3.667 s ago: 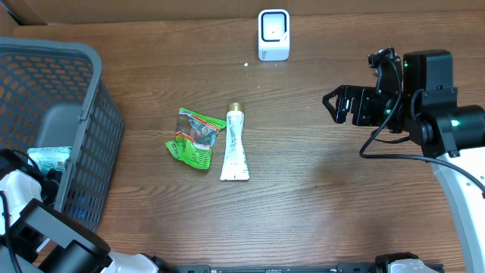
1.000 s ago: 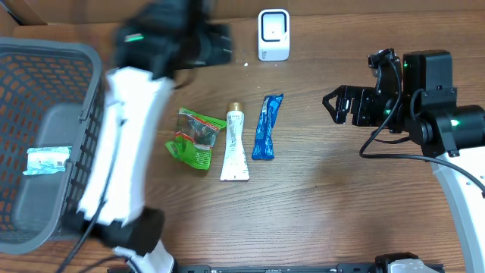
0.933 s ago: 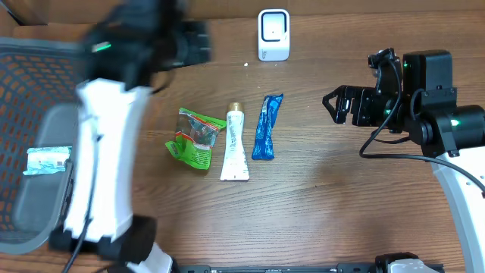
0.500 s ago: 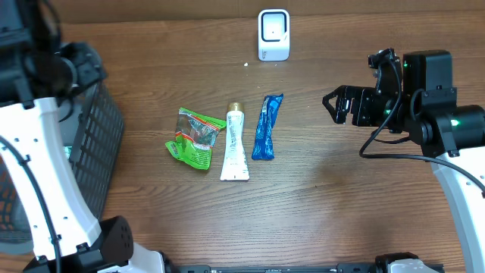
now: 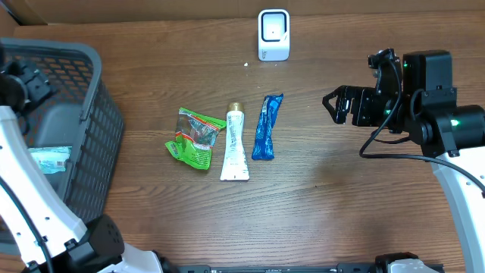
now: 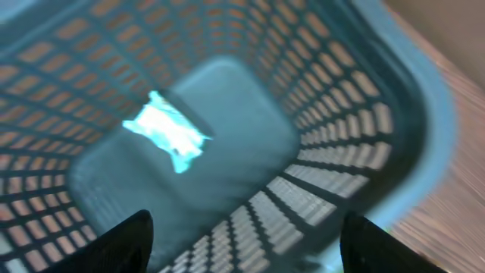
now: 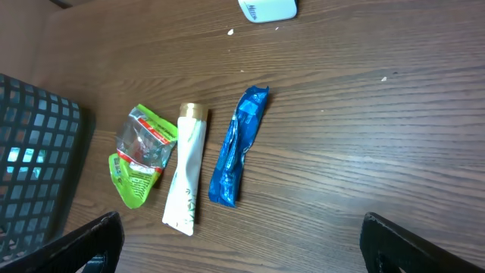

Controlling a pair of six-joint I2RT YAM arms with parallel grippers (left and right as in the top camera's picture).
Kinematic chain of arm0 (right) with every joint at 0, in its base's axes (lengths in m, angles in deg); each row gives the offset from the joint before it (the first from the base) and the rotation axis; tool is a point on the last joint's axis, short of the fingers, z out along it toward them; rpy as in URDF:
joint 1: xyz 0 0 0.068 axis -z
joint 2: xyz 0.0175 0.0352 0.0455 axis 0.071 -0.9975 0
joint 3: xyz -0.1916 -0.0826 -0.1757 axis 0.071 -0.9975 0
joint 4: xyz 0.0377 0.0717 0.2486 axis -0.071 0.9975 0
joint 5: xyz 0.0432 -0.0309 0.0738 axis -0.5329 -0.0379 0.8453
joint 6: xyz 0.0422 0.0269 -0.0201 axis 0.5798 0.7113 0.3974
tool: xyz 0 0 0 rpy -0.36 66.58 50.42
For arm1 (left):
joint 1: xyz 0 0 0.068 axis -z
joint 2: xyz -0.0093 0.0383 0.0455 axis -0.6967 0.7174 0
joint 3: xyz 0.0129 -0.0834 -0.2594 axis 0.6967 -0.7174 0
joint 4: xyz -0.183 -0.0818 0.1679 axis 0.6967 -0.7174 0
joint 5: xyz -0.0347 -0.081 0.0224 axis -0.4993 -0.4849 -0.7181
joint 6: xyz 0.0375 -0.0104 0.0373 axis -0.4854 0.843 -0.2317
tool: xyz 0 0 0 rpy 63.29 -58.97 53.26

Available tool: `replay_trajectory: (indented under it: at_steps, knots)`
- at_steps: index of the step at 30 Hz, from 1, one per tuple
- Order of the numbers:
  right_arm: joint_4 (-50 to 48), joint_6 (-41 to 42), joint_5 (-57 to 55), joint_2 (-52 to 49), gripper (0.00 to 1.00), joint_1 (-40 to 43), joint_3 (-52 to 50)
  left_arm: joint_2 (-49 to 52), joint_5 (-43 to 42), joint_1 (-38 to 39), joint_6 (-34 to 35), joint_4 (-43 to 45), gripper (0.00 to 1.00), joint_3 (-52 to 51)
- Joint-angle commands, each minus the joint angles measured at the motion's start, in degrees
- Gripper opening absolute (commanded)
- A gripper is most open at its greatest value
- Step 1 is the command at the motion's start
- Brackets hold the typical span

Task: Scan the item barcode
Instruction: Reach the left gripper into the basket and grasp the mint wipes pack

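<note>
Left hand [image 6: 246,246] is back over grey plastic mesh basket [image 6: 356,114], released, empty; pale teal foil packet [image 6: 168,134] lies on basket floor; best descend centred, pinch across its width; right hand [image 5: 334,107] also released.

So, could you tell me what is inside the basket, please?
One pale packet lies on the basket floor. From above, the left arm hides part of that floor.

The wooden table [image 5: 318,205] has a dark brown grain. A gray plastic mesh basket [image 5: 102,144] stands on it at 9 o'clock. A white speck [image 5: 245,64] lies at 12 o'clock. A cardboard edge [image 5: 23,10] shows at 11 o'clock.
</note>
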Motion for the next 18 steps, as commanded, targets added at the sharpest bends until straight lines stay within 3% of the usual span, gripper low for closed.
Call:
replay_trajectory:
  at_steps: [1,8,13,15,18]
  knots:
    - [-0.13,-0.04,0.11,-0.07,1.00,-0.04,1.60,0.72,1.11,-3.63,-5.77,1.31,0.71,-1.57]
    - [-0.37,-0.04,0.11,-0.07,1.00,-0.04,1.60,0.79,-0.02,-7.91,-8.24,7.96,0.74,-13.31]
    - [-0.31,-0.02,0.11,-0.07,1.00,-0.04,1.60,0.90,1.66,-8.11,-2.58,14.16,0.76,-23.69]
    - [-0.15,-0.04,0.11,-0.07,1.00,-0.04,1.60,0.94,2.95,-8.41,1.33,17.05,0.80,-27.58]
    - [-0.13,-0.02,0.11,-0.07,1.00,-0.04,1.60,0.98,3.28,-9.25,5.46,23.58,0.94,-34.51]
